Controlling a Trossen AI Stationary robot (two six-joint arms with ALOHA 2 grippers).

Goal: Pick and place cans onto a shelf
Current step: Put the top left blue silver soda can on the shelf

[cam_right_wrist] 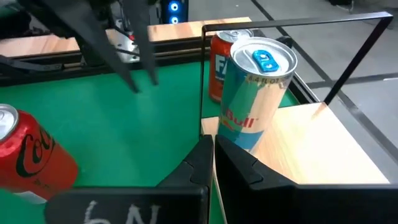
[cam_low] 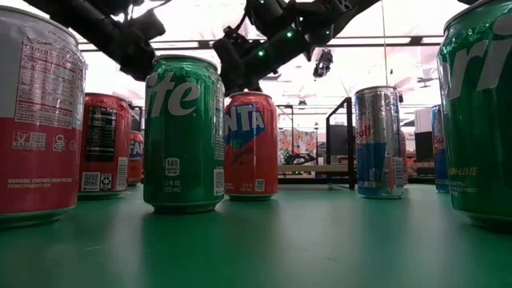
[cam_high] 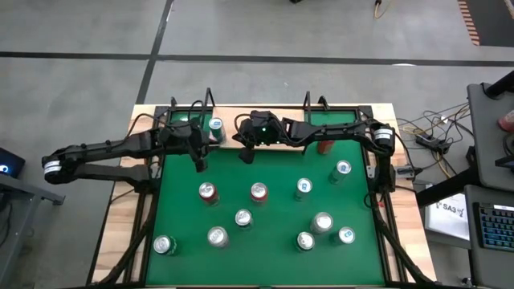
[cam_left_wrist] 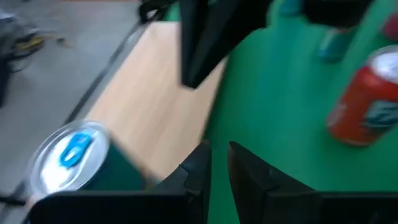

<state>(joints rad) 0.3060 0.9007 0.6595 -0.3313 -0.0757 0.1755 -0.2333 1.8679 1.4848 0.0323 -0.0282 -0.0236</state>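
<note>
shelf [cam_high: 265,112]: light-wood board along the top edge of the bench [cam_high: 265,265], upper middle of the high view, black wire uprights at its ends.
done so far: I count one can on the shelf for sure, the blue-tab can [cam_high: 215,125] at its left part. In the right wrist view it stands upright on the wood, with a red can [cam_right_wrist: 219,62] just behind it; I can't tell whether that one is on the shelf or on the green.
maybe done: a red can [cam_high: 324,146] under the right arm near the shelf's right part, mostly hidden, so I won't count it.
left to do: about ten cans on the green, middle to lower right of the high view, e.g. the two red ones [cam_high: 208,193] [cam_high: 258,192] at centre, the silver ones [cam_high: 165,245] lower left, the blue-top [cam_high: 343,168] at right. All upright, well apart from the shelf.
left gripper [cam_high: 197,156]: upper left of the green, just beside the shelved can, fingers nearly together, nothing held.
right gripper [cam_high: 247,151]: upper centre, near the shelf edge, fingers shut and empty.
progress: my call is early, most of the job is ahead.
next: either arm needs to go back down the bench for another can.
</note>
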